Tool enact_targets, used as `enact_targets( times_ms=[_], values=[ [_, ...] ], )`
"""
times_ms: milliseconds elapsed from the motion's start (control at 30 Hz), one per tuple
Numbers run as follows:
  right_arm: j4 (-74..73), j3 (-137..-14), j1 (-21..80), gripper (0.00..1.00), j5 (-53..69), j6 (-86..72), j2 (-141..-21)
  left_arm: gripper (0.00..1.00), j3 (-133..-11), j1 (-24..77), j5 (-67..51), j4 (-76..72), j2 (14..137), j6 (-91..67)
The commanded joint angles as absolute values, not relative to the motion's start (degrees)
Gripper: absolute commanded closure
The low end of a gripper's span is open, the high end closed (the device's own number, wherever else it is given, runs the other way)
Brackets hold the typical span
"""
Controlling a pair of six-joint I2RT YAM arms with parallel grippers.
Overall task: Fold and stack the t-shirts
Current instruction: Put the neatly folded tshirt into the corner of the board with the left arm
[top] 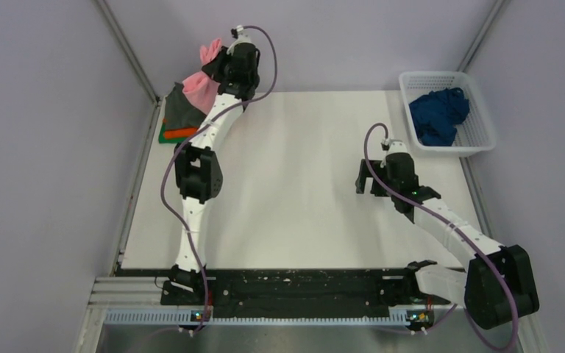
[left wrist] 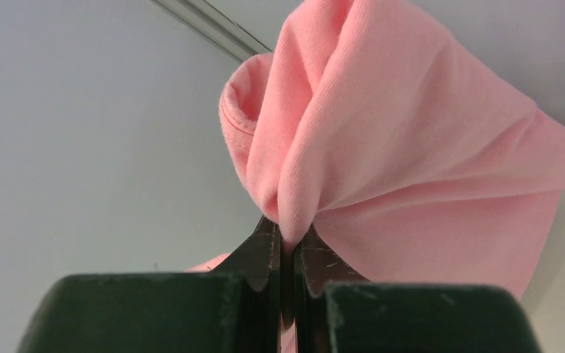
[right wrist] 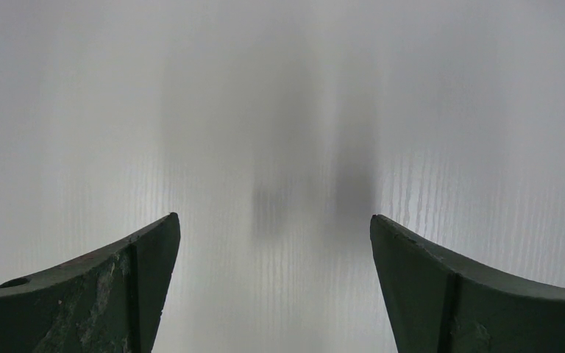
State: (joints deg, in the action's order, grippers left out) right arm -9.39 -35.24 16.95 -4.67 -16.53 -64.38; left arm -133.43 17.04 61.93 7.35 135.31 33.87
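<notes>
Top view: one white lattice basket [top: 483,126] at two o'clock holds one dark blue t-shirt [top: 438,115]; three folded tees [top: 177,118] are stacked at ten o'clock, with one pink t-shirt [top: 200,90] raised beside them. Left wrist: the left gripper [left wrist: 288,246] is clamped on the pink cloth. Right wrist: the right gripper [right wrist: 274,220] has its jaws wide apart.

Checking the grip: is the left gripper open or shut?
Shut: the left gripper pinches a bunched fold of the pink tee.

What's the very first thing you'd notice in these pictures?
The bright pink t-shirt, pinched in the left hand and dangling over the folded stack at the table's far left corner. Next, the dark blue t-shirt crumpled in the white basket at the far right. The right hand hangs open over the table.
</notes>
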Motion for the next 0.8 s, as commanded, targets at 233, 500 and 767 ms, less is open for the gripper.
enact_targets(
  times_ms=[233,500,767],
  values=[
    [-7.9,-36.5,16.3,0.01,-5.4,-16.2,-66.0,1.0,-136.1,10.4,53.2,15.5,134.5,20.4],
    [-8.5,-37.2,16.3,0.01,-5.5,-16.2,-68.2,1.0,-135.9,6.0,49.9,18.3,135.8,16.4],
    [-9.4,-38.5,16.3,0.01,-6.6,-16.1,-70.3,1.0,-135.9,2.9,47.4,18.2,137.2,13.3]
  ],
)
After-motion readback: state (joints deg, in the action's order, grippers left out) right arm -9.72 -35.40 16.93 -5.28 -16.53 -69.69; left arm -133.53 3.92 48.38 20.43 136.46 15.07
